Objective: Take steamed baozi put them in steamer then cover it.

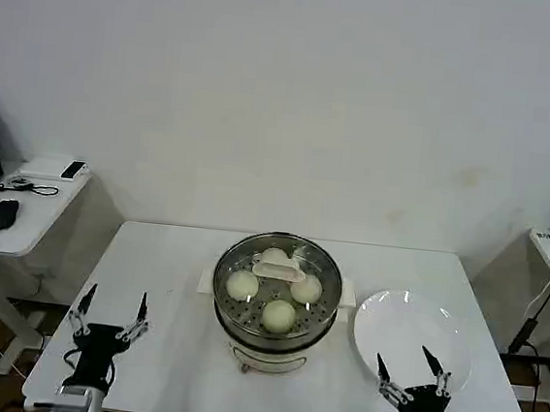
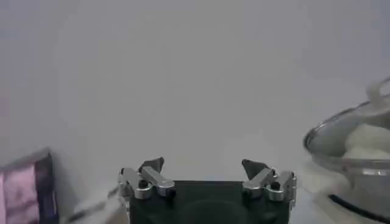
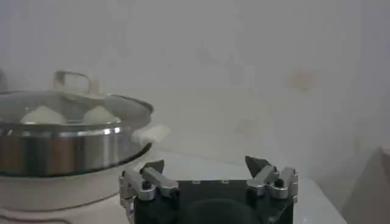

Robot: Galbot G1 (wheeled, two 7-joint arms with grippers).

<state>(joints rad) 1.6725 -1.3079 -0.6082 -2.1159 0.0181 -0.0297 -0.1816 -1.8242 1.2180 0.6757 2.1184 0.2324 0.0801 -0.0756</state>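
A: Steamer [image 1: 272,337]: one unit, centre of the tabletop [image 1: 170,284], upright on its cream base. Contents?

B: Steamed baozi [image 1: 279,315]: four, all inside on the perforated floor. Cover [image 1: 278,276]: one, glass, seated on the rim; its bar handle [image 1: 280,270] lies with its long axis running left to right, slightly slanted.

A: Other items?

B: Plate [image 1: 414,327]: one, white, just right of the steamer. No legible writing on any item.

A: Tools?

B: Left tool [image 1: 108,319]: spread wide, holding nothing, near front-left edge. Right tool [image 1: 413,373]: spread wide, holding nothing, over the plate's near edge.
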